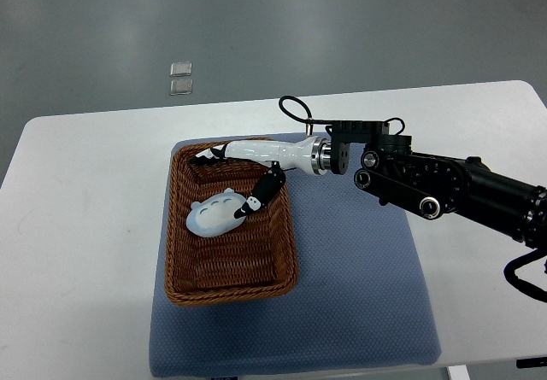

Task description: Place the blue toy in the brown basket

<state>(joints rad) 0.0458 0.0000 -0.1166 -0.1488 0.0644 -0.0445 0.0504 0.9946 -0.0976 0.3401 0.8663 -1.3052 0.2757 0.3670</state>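
Note:
The blue toy (215, 215), a pale blue rounded plush with a face, lies on the floor of the brown wicker basket (231, 294), in its left middle part. My right hand (221, 184), white with black fingertips, reaches in over the basket's far rim from the right. Its fingers are spread; one black fingertip (249, 205) rests at the toy's right edge, and another lies near the basket's far left corner. The hand does not enclose the toy. The left arm is out of view.
The basket stands on a blue-grey mat (359, 295) on a white table (77, 226). My dark right forearm (444, 184) crosses above the mat's far right part. Two small clear pieces (181, 78) lie on the floor beyond the table.

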